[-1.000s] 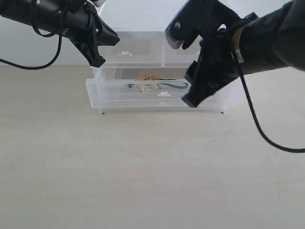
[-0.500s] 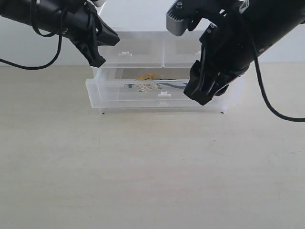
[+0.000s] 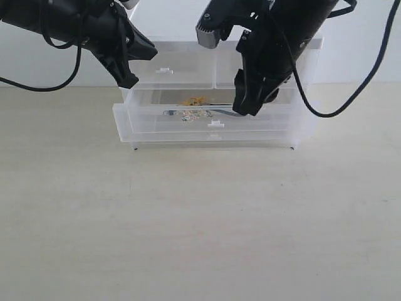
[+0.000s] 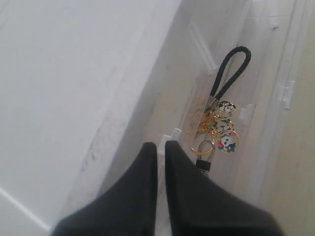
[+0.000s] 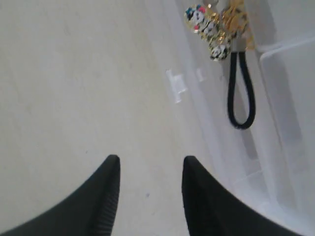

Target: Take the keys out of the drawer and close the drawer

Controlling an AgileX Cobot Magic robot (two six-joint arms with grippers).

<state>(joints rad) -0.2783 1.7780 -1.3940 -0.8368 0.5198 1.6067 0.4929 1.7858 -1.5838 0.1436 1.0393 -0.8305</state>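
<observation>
The keys (image 3: 195,108) lie inside the drawer (image 3: 144,119), which stands pulled out from the bottom tier of a translucent white unit. They are gold rings and charms (image 4: 220,132) with a black cord loop (image 4: 231,73). My left gripper (image 3: 130,79) hangs at the unit's upper left corner, shut (image 4: 161,143), with nothing held. My right gripper (image 3: 242,111) hovers over the drawer's right half, just right of the keys, open (image 5: 150,160) and empty. In the right wrist view the keys (image 5: 212,25) and their cord loop (image 5: 240,93) lie ahead of the fingertips.
The unit (image 3: 301,75) stands at the back of a pale wooden table (image 3: 200,219). Two half-width drawers (image 3: 164,71) sit above the open one. The open drawer's tab handle (image 5: 176,86) faces the table's front.
My right arm has swung left and in toward the unit, from in front of its right end to over the open drawer, and its fingers have narrowed a little. The left arm has stayed put.
</observation>
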